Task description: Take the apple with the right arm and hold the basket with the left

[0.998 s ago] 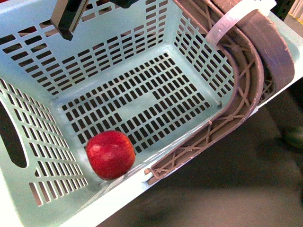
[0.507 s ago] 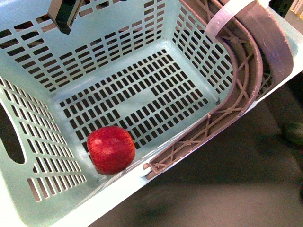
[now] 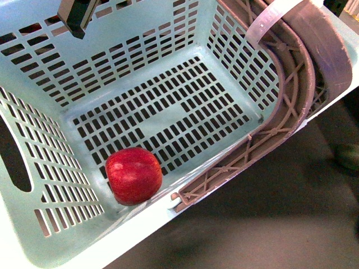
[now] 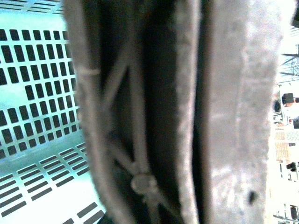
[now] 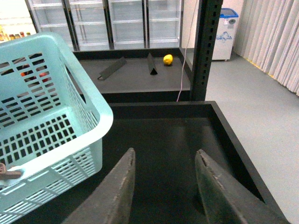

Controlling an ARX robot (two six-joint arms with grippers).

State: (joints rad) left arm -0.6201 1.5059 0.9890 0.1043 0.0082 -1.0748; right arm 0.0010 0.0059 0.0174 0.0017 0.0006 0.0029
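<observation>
Apple [image 3: 133,176] in front view sits on the slotted floor of the basket [image 3: 33,235], in the near-left corner, touching the near wall, red skin up, nothing gripping it; basket looks tilted in frame, pale mint, floor otherwise bare slots; brown latticed handle [image 3: 291,112] lies folded along the right rim, white zip tie [image 3: 269,19] looped round it at the top; dark grey gripper piece [image 3: 76,14] pokes in at the top-left edge over the far wall, cropped, cannot tell which arm it belongs to or how its jaws stand; dark surface [image 3: 252,230] under the basket; greenish blob [image 3: 349,157] at the right edge, too blurred to name. Left wrist view is filled by the brown handle [image 4: 140,116] very close and blurred, lattice struts showing, mint slotted wall [image 4: 37,93] beside it; no fingers show here, so cannot tell whether the left pincer is clamped on the handle or not. Right wrist view: right gripper [image 5: 163,186] spread wide, two dark fingers [image 5: 117,186] apart with nothing between them, over the black surface [image 5: 159,140], just beside the basket [image 5: 88,102] and not touching it; bit of brown handle [image 5: 7,172] at the frame edge; red-orange shapes [image 5: 28,74] seen through the basket slots, too small to tell; yellow fruit [image 5: 167,59] well apart on a low dark shelf [image 5: 135,79] behind, glass-door cabinets [image 5: 126,23] beyond
</observation>
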